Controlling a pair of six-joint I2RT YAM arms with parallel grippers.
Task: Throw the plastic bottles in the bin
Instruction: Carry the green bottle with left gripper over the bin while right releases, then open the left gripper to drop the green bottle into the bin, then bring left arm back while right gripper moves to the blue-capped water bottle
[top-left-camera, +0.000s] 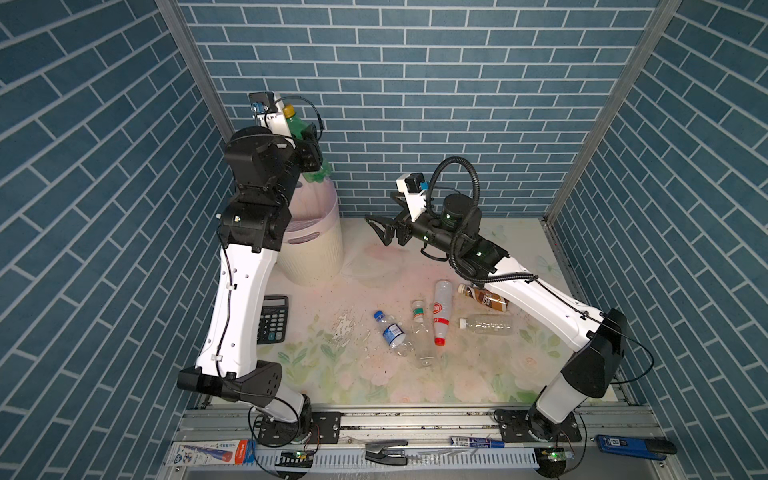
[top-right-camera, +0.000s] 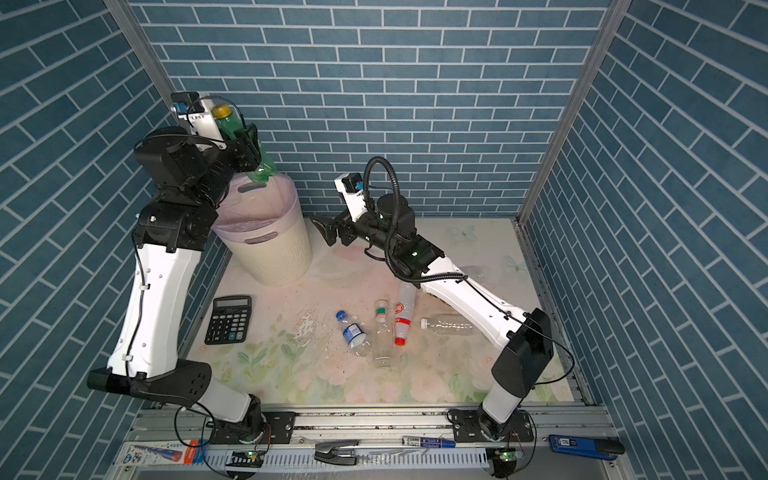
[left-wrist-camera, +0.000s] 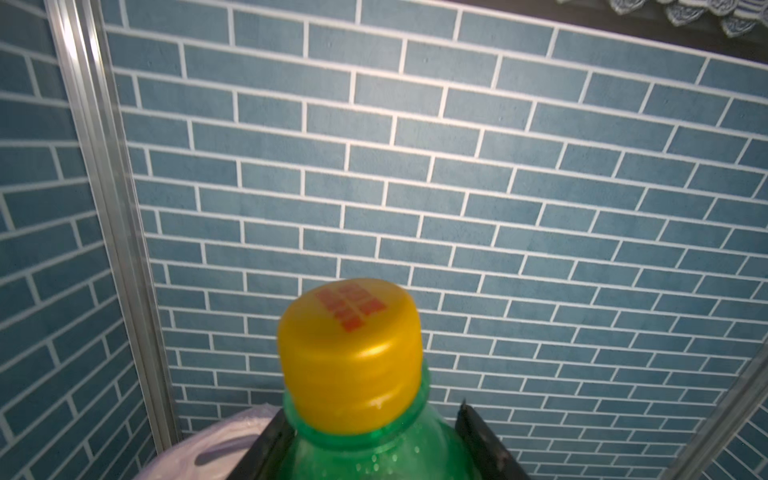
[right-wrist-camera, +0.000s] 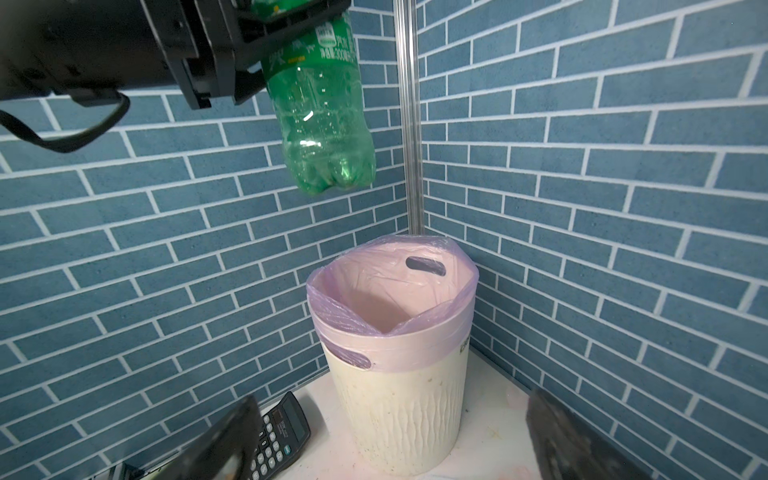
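- Fingers (left-wrist-camera: 478, 440) of the left gripper (top-right-camera: 245, 143) are clamped on the green bottle (right-wrist-camera: 320, 116) below its shoulder. It hangs yellow cap up, slightly tilted, high over the bin and clear of it.
- Right gripper (top-left-camera: 386, 232): fingers wide apart, nothing between them. It hovers near the table's 12 o'clock edge, pointing toward 9 o'clock at the bin.
- Table (top-left-camera: 457, 374): floral top.
- Bin (right-wrist-camera: 395, 415): upright at the table's 10 o'clock corner, with a pink bag folded over its rim.
- Calculator (top-right-camera: 228, 320): flat at the 9 o'clock edge, on the bin's 6 o'clock side.
- Five bottles lie on their sides from the centre toward 3 o'clock:
- White bottle (top-left-camera: 441, 311): red cap toward 6 o'clock.
- Green-banded bottle (top-left-camera: 422, 332): just beside the white one at its 9 o'clock.
- Plain bottle (top-left-camera: 486, 324): at the white one's 3 o'clock.
- Brown bottle (top-left-camera: 486, 297): at its 1 o'clock, partly under the right arm.
- Blue-label bottle (top-left-camera: 392, 332): farthest toward 9 o'clock.
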